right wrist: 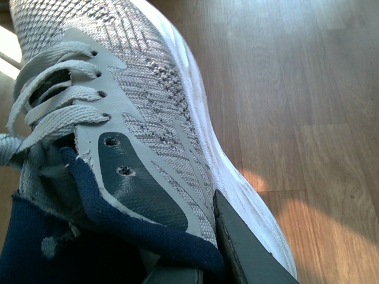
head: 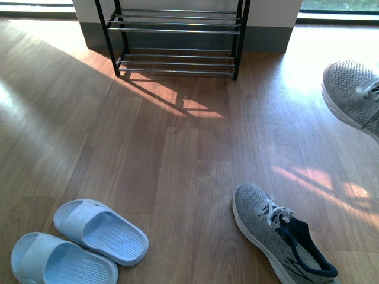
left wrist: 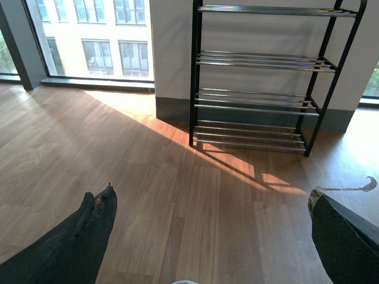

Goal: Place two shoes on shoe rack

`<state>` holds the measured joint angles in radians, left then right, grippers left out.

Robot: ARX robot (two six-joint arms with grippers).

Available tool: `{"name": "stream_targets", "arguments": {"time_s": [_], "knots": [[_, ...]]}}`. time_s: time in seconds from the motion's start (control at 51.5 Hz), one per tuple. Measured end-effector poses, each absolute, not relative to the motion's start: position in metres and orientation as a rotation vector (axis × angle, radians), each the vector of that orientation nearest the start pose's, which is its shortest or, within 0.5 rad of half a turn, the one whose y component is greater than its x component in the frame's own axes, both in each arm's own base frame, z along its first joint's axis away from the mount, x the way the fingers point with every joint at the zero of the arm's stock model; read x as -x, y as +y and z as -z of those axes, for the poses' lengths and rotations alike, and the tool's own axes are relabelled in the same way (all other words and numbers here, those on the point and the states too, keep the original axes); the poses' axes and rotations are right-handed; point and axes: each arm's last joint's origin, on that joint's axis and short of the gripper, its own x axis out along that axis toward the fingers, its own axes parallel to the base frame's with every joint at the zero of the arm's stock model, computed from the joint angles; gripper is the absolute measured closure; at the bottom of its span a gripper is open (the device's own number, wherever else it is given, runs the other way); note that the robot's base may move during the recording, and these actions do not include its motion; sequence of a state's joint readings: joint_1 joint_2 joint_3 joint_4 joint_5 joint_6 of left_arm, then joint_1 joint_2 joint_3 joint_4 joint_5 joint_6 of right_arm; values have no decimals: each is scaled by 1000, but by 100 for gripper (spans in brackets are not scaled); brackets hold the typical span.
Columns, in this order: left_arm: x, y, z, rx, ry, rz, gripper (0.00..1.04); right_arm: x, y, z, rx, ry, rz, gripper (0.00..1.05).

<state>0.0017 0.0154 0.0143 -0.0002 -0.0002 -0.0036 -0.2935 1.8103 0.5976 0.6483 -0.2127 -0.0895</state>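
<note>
Right wrist view: right claw (right wrist: 198, 263) clamps grey sneaker (right wrist: 160, 118).

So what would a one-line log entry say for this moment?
right gripper: gripping raised sneaker | left gripper: open, empty | other sneaker, slides: on floor | shoe rack: no shoes

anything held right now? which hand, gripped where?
The right hand holds a grey knit sneaker by its side wall at the navy collar, one finger outside, above the white sole. The left hand is open and empty.
</note>
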Motion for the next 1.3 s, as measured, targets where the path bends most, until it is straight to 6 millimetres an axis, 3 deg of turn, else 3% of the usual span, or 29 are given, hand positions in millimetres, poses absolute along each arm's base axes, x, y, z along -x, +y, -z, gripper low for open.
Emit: {"name": "stream_targets", "arguments": {"time_s": [0.136, 0.272, 1.301], "knots": [[-98, 0, -167, 4, 1, -2, 9, -249, -68, -133, -107, 471, 30, 103], [-98, 0, -167, 4, 1, -2, 9, -214, -55, -146, -117, 410, 25, 103], [-98, 0, -167, 4, 1, 1, 9, -211, -55, -148, -118, 399, 41, 103]]}}
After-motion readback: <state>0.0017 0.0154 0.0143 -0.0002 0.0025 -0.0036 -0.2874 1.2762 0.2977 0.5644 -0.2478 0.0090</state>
